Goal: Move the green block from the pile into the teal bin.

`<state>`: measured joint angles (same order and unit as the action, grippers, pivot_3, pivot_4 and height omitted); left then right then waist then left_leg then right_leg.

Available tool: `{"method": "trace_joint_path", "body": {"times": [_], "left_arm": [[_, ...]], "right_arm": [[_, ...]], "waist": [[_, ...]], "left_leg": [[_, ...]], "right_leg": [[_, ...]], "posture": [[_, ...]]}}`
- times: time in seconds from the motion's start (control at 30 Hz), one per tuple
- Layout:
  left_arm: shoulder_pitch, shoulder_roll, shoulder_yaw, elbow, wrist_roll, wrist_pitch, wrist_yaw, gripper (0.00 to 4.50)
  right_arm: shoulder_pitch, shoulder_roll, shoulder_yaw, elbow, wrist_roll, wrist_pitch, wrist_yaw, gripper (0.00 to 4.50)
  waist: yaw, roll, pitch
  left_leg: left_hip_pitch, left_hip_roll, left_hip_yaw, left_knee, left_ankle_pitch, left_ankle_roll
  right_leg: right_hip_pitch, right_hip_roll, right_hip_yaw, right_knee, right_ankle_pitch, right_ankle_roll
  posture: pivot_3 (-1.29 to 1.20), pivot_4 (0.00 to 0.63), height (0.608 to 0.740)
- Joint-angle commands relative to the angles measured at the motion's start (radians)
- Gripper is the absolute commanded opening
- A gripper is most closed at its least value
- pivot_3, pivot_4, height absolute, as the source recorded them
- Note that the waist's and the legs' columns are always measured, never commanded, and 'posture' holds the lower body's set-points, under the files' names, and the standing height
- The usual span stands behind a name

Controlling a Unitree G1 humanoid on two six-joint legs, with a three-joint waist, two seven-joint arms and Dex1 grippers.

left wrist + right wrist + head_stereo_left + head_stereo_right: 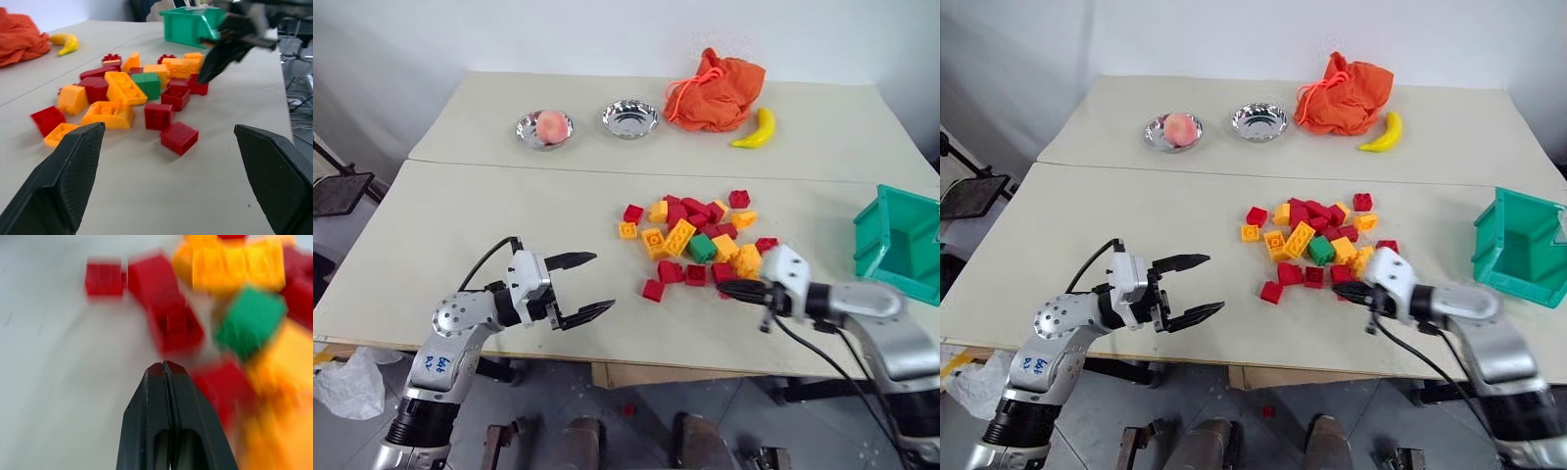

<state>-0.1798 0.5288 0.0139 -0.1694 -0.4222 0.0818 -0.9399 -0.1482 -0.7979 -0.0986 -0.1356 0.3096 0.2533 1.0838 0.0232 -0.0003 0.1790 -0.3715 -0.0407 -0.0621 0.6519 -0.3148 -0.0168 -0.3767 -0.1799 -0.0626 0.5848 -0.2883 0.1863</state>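
The green block (702, 247) lies in the middle of the pile (678, 235) of red and yellow-orange bricks on the table. My right gripper (722, 288) is shut and empty. It sits low at the pile's near right edge, with its tip (165, 364) close to some red bricks and short of the green block (250, 322). My left gripper (597, 284) is open and empty, pointing toward the pile from the left, well short of it. The teal bin (901, 243) stands at the table's right edge, beyond my right arm.
At the back of the table are a steel bowl (544, 128) holding a peach, an empty steel bowl (629, 118), an orange cloth bag (715, 90) and a banana (756, 129). The table's front edge runs just below both grippers.
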Motion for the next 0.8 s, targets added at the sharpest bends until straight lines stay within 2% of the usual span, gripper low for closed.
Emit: {"method": "trace_joint_path", "body": {"times": [0.03, 0.1, 0.23, 0.43, 0.57, 0.6, 0.8], "left_arm": [[0.011, 0.014, 0.023, 0.001, -0.007, -0.03, -0.023, 4.5], [0.011, 0.017, 0.031, 0.014, -0.005, -0.035, -0.03, 4.5], [0.002, 0.021, 0.042, 0.049, 0.001, -0.05, -0.039, 4.5], [-0.017, 0.024, 0.057, 0.052, -0.034, -0.033, -0.053, 4.5], [-0.02, 0.026, 0.05, 0.055, -0.02, -0.042, -0.056, 4.5], [-0.02, 0.024, 0.048, 0.052, -0.019, -0.041, -0.052, 4.5], [0.0, 0.019, 0.047, 0.021, -0.014, -0.035, -0.032, 4.5]], "right_arm": [[0.078, -0.002, -0.171, -0.006, 0.118, -0.074, 0.051, 0.03], [0.129, 0.0, -0.245, 0.018, 0.162, -0.065, 0.057, 0.03], [0.219, -0.013, -0.329, 0.08, 0.174, -0.071, 0.062, 0.89], [0.237, 0.009, -0.333, -0.012, 0.206, -0.038, 0.016, 2.9], [0.151, 0.018, -0.201, -0.156, 0.186, 0.068, -0.085, 4.21], [0.096, 0.03, -0.16, -0.19, 0.202, 0.164, -0.148, 4.46], [-0.124, 0.067, 0.06, -0.277, 0.255, 0.609, -0.333, 4.46]], "waist": [[0.001, 0.0, 0.0], [0.001, 0.0, 0.0], [0.001, 0.0, 0.0], [-0.003, 0.0, 0.0], [-0.005, 0.0, 0.0], [-0.002, 0.0, 0.0], [0.004, 0.0, 0.0]], "left_leg": [[0.0, 0.0, 0.0, 0.0, 0.0, 0.0], [0.0, 0.0, 0.001, 0.0, 0.0, 0.0], [0.001, 0.0, 0.001, 0.001, 0.0, 0.0], [0.001, 0.001, 0.001, 0.001, 0.0, 0.0], [0.002, 0.001, 0.001, 0.001, 0.0, 0.0], [0.002, 0.001, 0.001, 0.001, 0.0, 0.0], [0.0, 0.001, -0.002, 0.003, -0.001, -0.001]], "right_leg": [[0.0, 0.0, 0.0, 0.0, 0.0, 0.0], [0.0, 0.0, 0.0, 0.0, 0.0, 0.0], [0.001, 0.0, 0.0, 0.0, 0.0, 0.0], [0.001, 0.0, 0.001, 0.001, 0.0, 0.0], [0.001, 0.0, 0.001, 0.001, 0.0, 0.0], [0.001, 0.0, 0.001, 0.001, 0.0, 0.0], [0.0, 0.0, 0.0, 0.001, 0.0, 0.0]], "posture": [[0.0, 0.15, 0.74], [0.0, 0.15, 0.74], [0.0, 0.15, 0.74], [0.0, 0.15, 0.74], [0.0, 0.15, 0.74], [0.0, 0.15, 0.74], [0.0, 0.15, 0.74]]}}
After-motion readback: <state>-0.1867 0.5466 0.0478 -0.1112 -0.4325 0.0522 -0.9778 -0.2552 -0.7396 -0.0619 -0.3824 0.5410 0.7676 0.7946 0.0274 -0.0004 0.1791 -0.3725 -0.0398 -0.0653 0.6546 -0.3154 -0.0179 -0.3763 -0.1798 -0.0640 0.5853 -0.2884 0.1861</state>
